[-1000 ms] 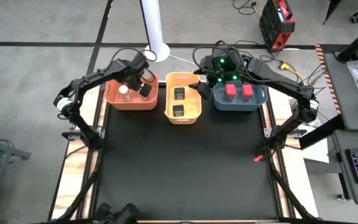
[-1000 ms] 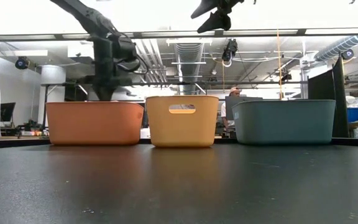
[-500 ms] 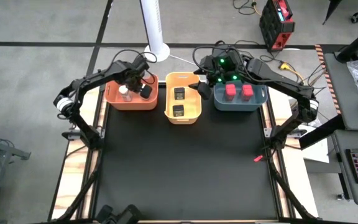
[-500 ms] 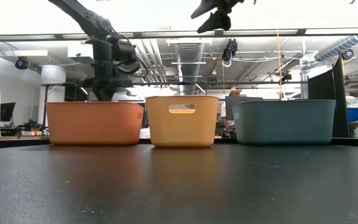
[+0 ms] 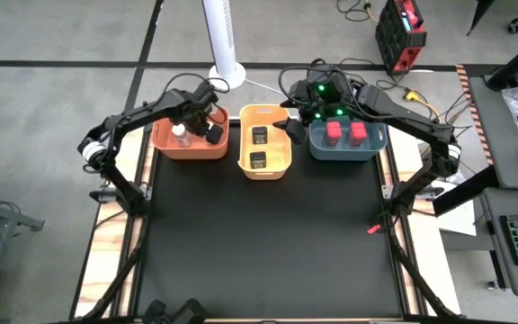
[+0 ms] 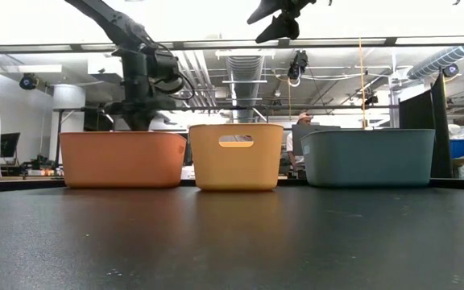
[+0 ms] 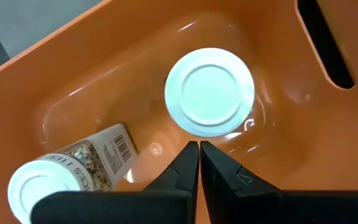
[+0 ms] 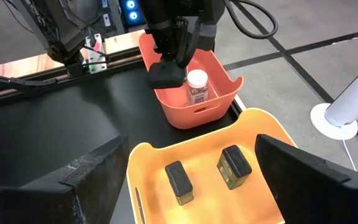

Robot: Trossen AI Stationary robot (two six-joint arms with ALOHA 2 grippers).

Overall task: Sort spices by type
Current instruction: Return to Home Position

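Left jaws, shifted, above upright jar [image 7: 209, 93]

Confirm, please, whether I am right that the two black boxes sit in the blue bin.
Not quite: the two black boxes sit in the yellow bin, the middle one. The blue bin holds the two red boxes. The high view shows this.
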